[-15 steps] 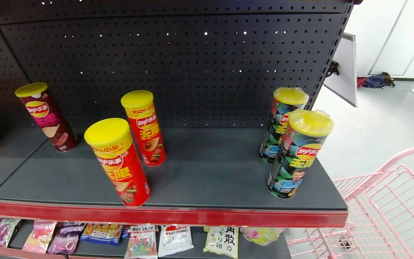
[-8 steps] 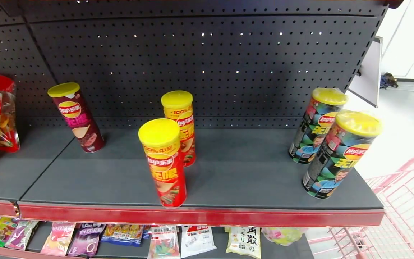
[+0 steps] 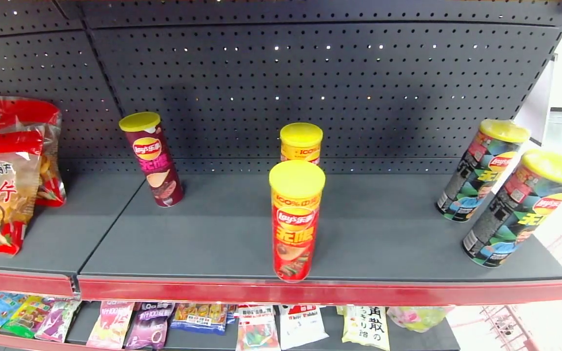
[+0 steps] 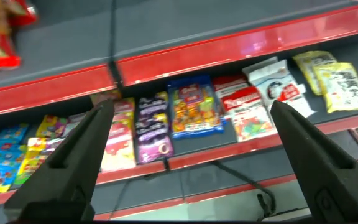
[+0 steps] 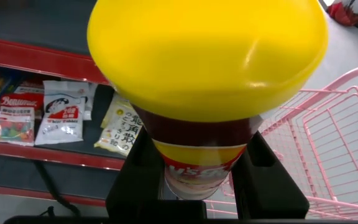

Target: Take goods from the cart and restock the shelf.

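Beside the cart [image 5: 328, 143], carrying a yellow-lidded can [image 5: 207, 56] clamped in the right gripper [image 5: 201, 168], with left gripper [image 4: 191, 107] spread empty; next, probably lifting it onto the shelf [image 3: 359, 234].

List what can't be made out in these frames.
1. Rear red can, head view: body hidden behind the front red can.
2. Held can, right wrist view: its own lid covers most of the label; the right gripper hides the lower end.
3. Cart, right wrist view: mostly cut off by the edge and the held can, so contents unknown.
4. Packets, head view: tops hidden by the shelf lip.
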